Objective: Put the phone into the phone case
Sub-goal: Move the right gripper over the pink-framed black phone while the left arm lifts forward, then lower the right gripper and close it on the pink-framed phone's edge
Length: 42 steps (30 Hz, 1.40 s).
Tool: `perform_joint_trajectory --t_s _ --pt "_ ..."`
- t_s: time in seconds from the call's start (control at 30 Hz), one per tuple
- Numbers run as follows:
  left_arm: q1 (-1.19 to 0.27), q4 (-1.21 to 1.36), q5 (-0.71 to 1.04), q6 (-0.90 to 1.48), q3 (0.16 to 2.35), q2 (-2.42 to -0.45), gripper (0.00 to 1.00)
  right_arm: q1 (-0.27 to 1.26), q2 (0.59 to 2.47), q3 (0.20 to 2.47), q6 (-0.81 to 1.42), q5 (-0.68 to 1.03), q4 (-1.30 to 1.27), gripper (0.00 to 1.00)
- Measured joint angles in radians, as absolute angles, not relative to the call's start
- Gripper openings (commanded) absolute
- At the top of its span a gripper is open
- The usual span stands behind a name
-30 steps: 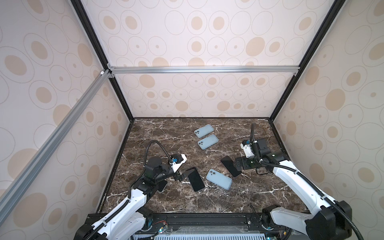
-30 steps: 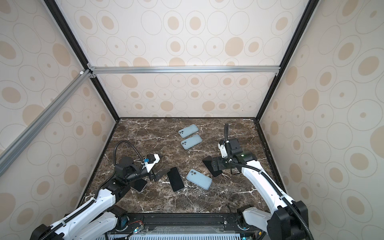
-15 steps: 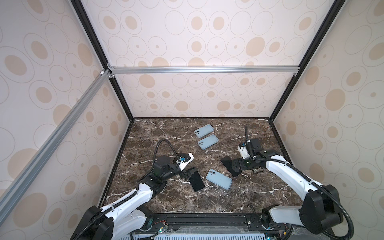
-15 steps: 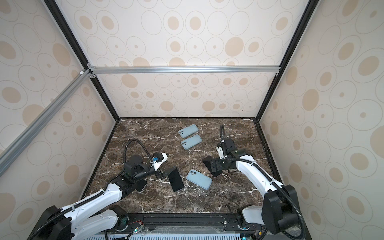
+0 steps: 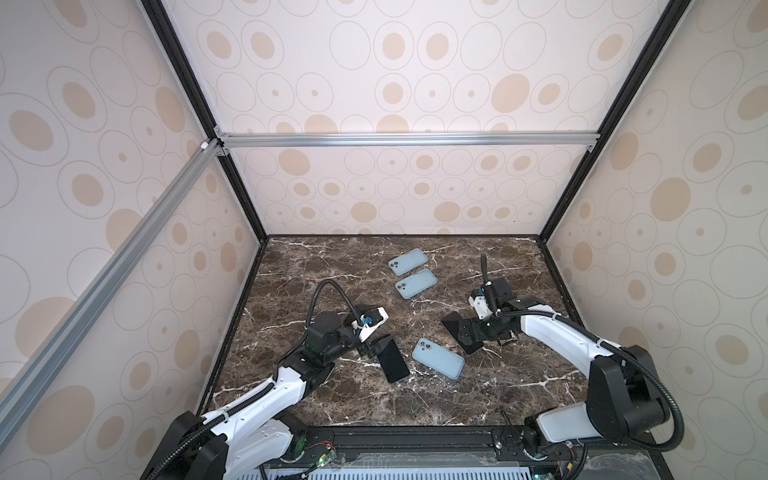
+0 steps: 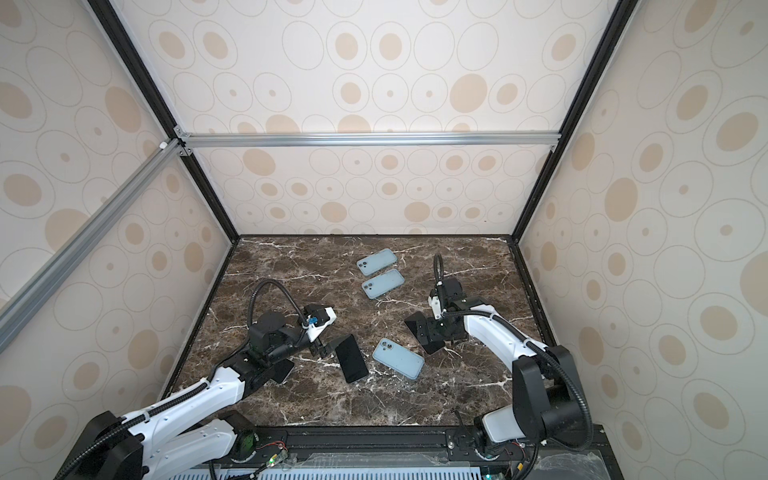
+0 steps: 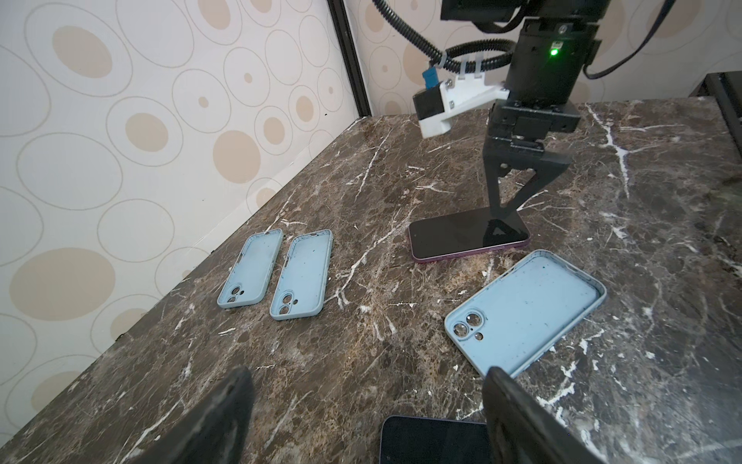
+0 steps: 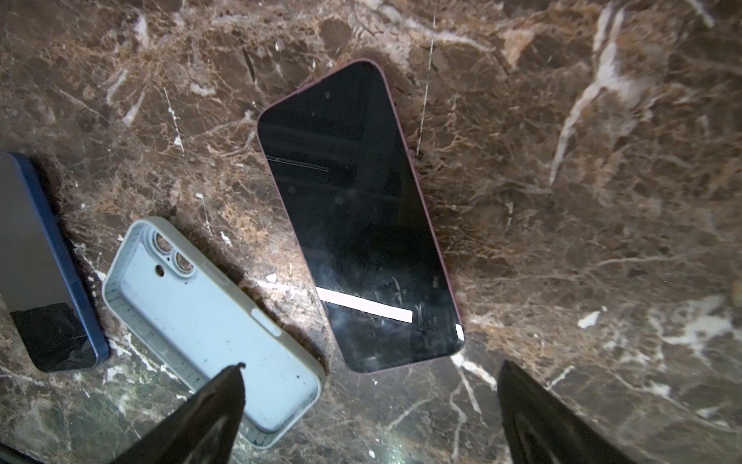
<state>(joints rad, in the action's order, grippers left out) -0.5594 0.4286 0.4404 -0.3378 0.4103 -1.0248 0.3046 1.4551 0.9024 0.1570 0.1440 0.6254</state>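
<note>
The right gripper stands wide open and empty over one end of the purple-rimmed phone; that phone lies flat, screen up, on the table, just beside the empty case; the left gripper, also wide open and empty, hovers at the blue-rimmed phone. Each phone is judged rigid, thin and glass-slick; hold belongs across the long side rims, not the screen; the case looks light and liable to slide.
</note>
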Motion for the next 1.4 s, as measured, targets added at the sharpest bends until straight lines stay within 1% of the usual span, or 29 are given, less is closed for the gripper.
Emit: perform_joint_trajectory --t_s 0.4,0.67,0.8,0.97,1.07,1.4 --pt "-0.559 0.375 0.469 -0.368 0.410 -1.057 0.88 0.333 1.576 0.928 0.165 0.107 0.601 0.99" --pt "-0.560 0.354 0.482 -0.384 0.410 -1.058 0.88 0.397 1.644 0.963 0.152 0.061 0.602 0.98" --pt "-0.561 0.348 0.485 -0.391 0.411 -1.058 0.88 0.407 1.664 0.984 0.148 0.042 0.603 0.94" --pt "-0.561 0.340 0.485 -0.399 0.411 -1.057 0.88 0.411 1.693 1.013 0.145 0.025 0.608 0.93" --pt "-0.561 0.336 0.485 -0.403 0.411 -1.056 0.88 0.413 1.704 1.025 0.145 0.020 0.613 0.90" --pt "-0.561 0.325 0.484 -0.413 0.411 -1.043 0.88 0.413 1.712 1.032 0.141 0.003 0.617 0.75"
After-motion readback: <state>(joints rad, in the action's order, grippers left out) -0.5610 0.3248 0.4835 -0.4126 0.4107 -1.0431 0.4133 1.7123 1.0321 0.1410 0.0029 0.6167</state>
